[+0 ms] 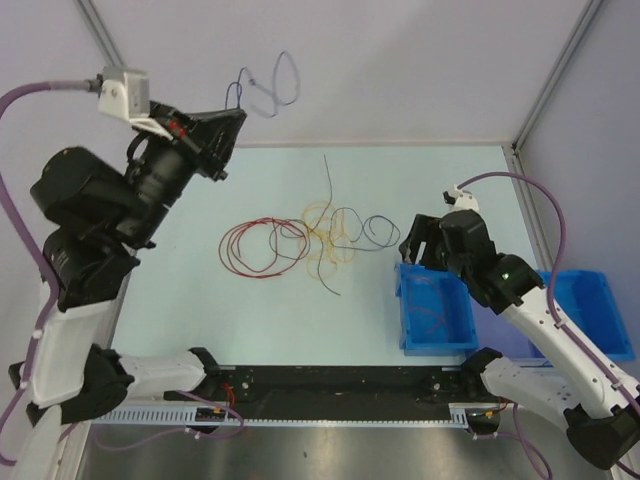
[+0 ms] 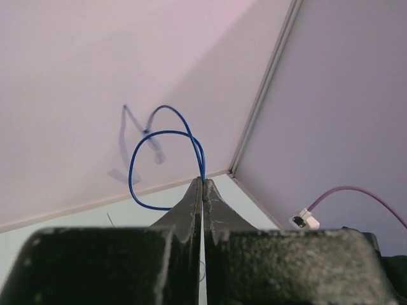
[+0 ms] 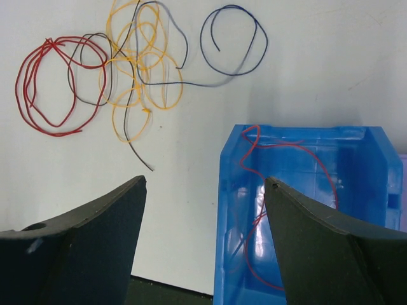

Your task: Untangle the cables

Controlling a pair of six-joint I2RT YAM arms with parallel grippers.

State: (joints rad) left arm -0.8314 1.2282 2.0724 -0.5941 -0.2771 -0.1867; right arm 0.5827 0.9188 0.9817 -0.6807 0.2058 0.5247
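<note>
Left pincer (image 1: 234, 118) (image 2: 203, 184) is raised high above the surface (image 1: 190, 300), its fingers pressed together on a thin blue wire (image 1: 296, 85) (image 2: 130, 175). That wire rises from the fingertips in a couple of loose loops and hangs in the air against the pale back wall (its shadow falls on the wall just beside it), clear of everything below.

The right pincer (image 1: 420, 245) (image 3: 205, 181) hovers low with its fingers spread wide and nothing between them. It is over the left wall of a blue bin (image 1: 402, 300) (image 3: 299, 129) and the bare surface beside it. In that bin lies a thin red wire (image 3: 318, 166), bent in loose curves across the floor and toward the left wall. A second blue bin (image 1: 595, 310) stands to the right of the first, partly hidden by the right arm.

The rest of the cables lie on the middle of the surface. At the left is a red coil (image 1: 228, 250) (image 3: 22, 95) of several turns, and a thin dark loop (image 3: 68, 73) overlaps its right side. Next comes a yellow-orange tangle (image 1: 322, 240) (image 3: 152, 63), crossed by a long black wire (image 1: 331, 190) (image 3: 129, 124) whose ends stick out beyond it. Furthest right, nearest the bin, a dark blue loop (image 1: 385, 232) (image 3: 262, 41) trails back into the tangle.
</note>
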